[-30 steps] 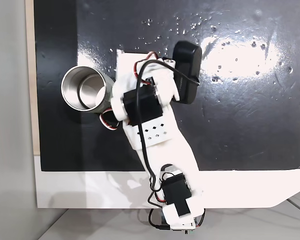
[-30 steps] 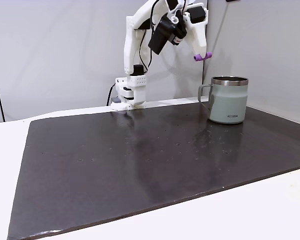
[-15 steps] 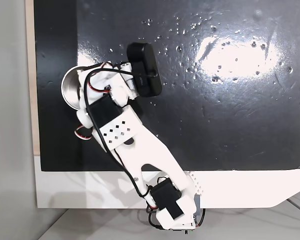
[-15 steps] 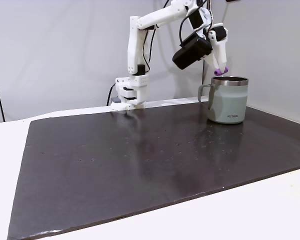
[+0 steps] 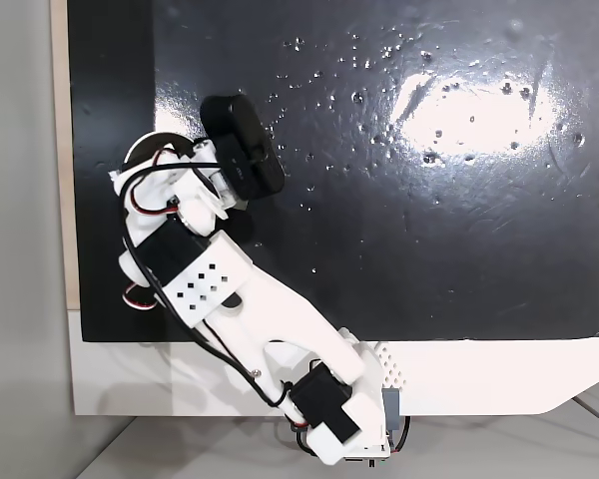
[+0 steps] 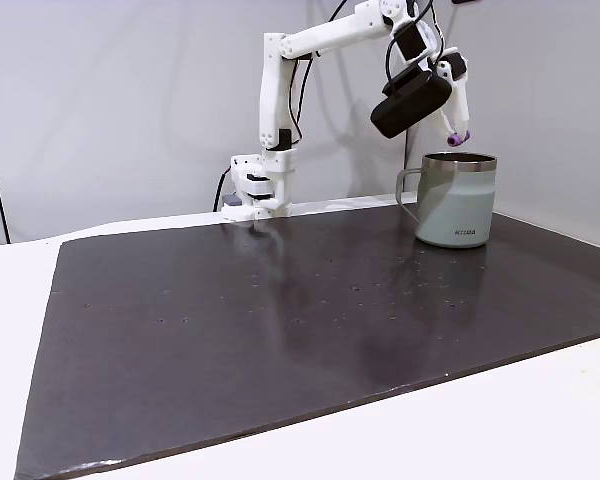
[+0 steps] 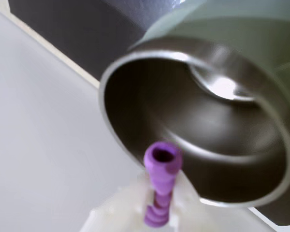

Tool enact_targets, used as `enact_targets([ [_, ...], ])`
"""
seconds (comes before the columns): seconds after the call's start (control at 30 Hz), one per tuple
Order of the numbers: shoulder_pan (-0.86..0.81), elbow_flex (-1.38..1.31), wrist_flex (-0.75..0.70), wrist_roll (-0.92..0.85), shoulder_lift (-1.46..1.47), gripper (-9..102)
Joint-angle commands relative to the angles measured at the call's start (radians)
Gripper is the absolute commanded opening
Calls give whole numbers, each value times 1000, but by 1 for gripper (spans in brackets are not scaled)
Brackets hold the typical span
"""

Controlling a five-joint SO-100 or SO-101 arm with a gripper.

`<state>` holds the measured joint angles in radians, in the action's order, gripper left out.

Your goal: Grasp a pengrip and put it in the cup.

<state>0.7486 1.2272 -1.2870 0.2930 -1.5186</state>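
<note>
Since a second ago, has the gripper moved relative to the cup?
Yes. In the side fixed view the gripper went rightward and down, from left of the cup to just above its rim, pengrip held.

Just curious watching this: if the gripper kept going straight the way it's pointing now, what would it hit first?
Probably the cup: the gripper, holding the pengrip, points down at its open mouth, so it would likely enter and meet the steel inside, though depth is unclear.

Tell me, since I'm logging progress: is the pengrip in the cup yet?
Not yet. The pengrip is clamped between the fingers, poised just above the cup's open rim.
</note>
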Motion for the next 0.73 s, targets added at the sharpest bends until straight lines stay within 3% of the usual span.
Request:
enact_targets([
  [0.0, 3, -18, 28, -15, -64, 0],
  [0.27, 2, -23, 29, -12, -66, 27],
  [0.7, -6, -14, 28, -15, -80, 28],
])
